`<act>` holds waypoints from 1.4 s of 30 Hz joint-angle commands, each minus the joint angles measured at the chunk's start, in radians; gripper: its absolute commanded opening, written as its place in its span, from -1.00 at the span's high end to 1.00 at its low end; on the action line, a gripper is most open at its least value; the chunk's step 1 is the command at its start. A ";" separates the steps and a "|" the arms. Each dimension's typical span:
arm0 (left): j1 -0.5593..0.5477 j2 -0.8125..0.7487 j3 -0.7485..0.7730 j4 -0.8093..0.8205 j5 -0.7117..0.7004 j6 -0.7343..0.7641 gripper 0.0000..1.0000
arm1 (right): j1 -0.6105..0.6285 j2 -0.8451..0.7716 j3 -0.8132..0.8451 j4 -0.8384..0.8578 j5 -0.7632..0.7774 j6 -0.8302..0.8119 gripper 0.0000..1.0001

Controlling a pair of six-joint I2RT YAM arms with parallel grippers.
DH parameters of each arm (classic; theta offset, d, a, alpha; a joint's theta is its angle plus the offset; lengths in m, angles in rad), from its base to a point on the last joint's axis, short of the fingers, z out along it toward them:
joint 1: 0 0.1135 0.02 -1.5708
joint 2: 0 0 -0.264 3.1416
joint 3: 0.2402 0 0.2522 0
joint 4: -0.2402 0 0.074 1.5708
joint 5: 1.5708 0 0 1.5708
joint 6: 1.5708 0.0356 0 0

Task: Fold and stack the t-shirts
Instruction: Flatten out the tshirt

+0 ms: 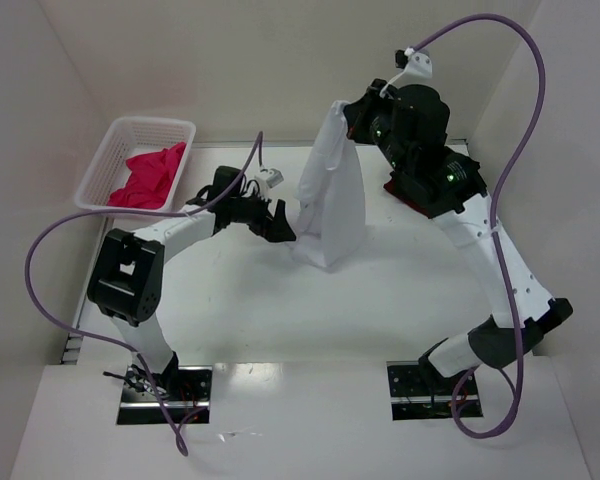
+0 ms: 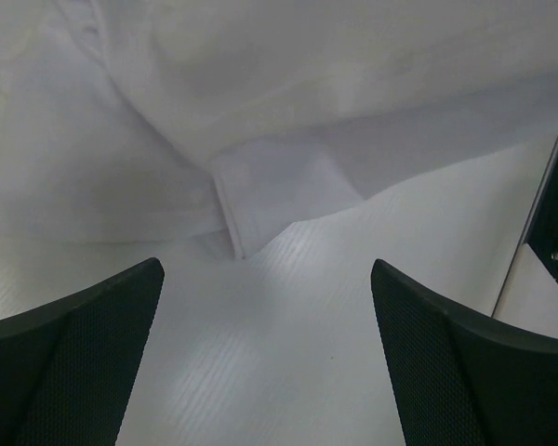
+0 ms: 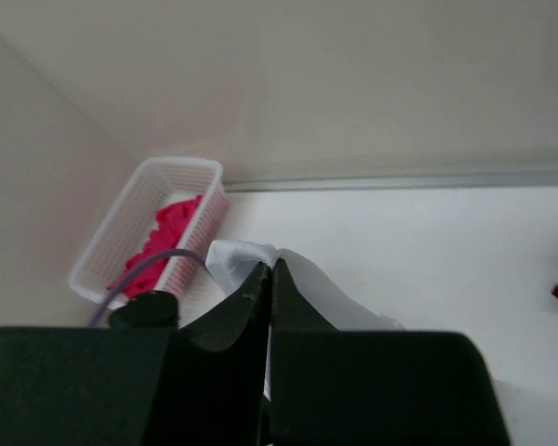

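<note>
A white t-shirt [image 1: 332, 205] hangs from my right gripper [image 1: 348, 112], which is shut on its top edge and holds it high; its lower end rests on the table. In the right wrist view the pinched white cloth [image 3: 246, 260] bunches at my shut gripper [image 3: 270, 269]. My left gripper [image 1: 278, 222] is open and empty, low over the table just left of the hanging shirt. In the left wrist view the shirt's hem and folds [image 2: 279, 195] lie just ahead of my open gripper [image 2: 267, 279]. A bright pink t-shirt [image 1: 150, 176] lies in the basket. A dark red t-shirt [image 1: 398, 194] peeks out beneath the right arm.
A white mesh basket [image 1: 112, 150] stands at the far left corner of the table; it also shows in the right wrist view [image 3: 121, 242]. Walls enclose the table at the back and both sides. A purple cable [image 1: 55, 240] loops off the left arm.
</note>
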 commanded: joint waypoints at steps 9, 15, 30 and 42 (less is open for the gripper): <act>-0.039 0.076 0.063 0.086 0.139 0.052 -1.00 | -0.134 -0.044 -0.272 0.111 0.162 0.050 1.00; -0.060 0.126 0.105 0.063 0.139 0.064 -1.00 | -0.238 -0.107 -0.324 0.121 0.249 0.059 1.00; -0.060 0.186 0.168 0.074 0.159 0.084 -1.00 | -0.266 -0.271 -0.428 0.087 0.374 0.099 1.00; -0.060 0.273 0.261 0.095 0.130 0.063 -1.00 | -0.275 -0.300 -0.561 0.065 0.434 0.154 1.00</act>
